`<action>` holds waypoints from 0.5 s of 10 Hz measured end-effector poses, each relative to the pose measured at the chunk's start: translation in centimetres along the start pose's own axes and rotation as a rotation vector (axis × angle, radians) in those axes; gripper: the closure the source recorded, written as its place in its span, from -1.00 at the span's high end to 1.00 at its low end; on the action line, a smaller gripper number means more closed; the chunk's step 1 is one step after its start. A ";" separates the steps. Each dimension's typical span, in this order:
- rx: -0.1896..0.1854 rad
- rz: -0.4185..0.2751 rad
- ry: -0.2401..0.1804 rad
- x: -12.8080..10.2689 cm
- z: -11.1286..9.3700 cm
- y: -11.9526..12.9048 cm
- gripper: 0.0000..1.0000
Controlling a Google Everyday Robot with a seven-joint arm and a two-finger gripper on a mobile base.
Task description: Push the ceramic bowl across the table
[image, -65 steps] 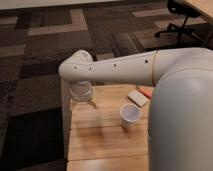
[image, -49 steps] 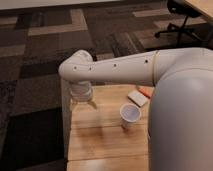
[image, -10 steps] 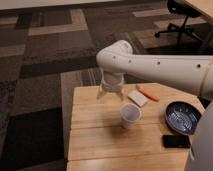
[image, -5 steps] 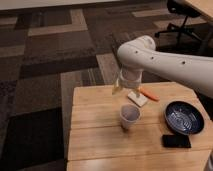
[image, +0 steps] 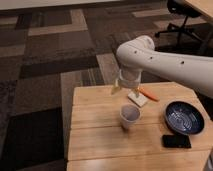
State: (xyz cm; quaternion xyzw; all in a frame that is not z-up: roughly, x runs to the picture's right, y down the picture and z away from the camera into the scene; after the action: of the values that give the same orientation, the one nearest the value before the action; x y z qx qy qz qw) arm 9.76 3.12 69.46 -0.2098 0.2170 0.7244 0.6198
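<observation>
A light blond wooden table (image: 100, 145), built of wide planks, is seen from above, with its left and far edges in view. It is set on a carpeted floor (image: 50, 60) patterned in dark and tan rectangular patches. The base of an office chair (image: 182, 25) is seen at the upper right, and the corner of another wooden surface (image: 202, 6) beside it.

The ceramic bowl (image: 184, 118) is found upright near the right side of the table, dark blue with pale streaks inside. A black phone (image: 176, 141) is laid flat just in front of it, and a white cup (image: 129, 116) is placed near the middle of the table, well apart from the bowl. An orange item (image: 147, 93) (carrot-like in shape) is seen at the far side, just beside a small white flat object (image: 137, 98).

The gripper (image: 125, 92) is held over the far edge of the table, behind the cup and well to the left of the bowl. Its fingers are spread apart, and nothing is held between them.

Compared with one second ago, the gripper has been carried to the right along the far edge, and little further shift is noted over the last half second. The bowl, cup and phone have not been moved. Several seconds ago the right of the table was hidden by the arm.
</observation>
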 end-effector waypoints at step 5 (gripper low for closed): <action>-0.018 0.135 -0.016 -2.0 1.7 -7.0 0.30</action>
State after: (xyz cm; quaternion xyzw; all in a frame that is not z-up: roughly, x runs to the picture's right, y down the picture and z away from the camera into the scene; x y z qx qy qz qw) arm 16.87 3.42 71.64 -0.1945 0.2189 0.7681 0.5695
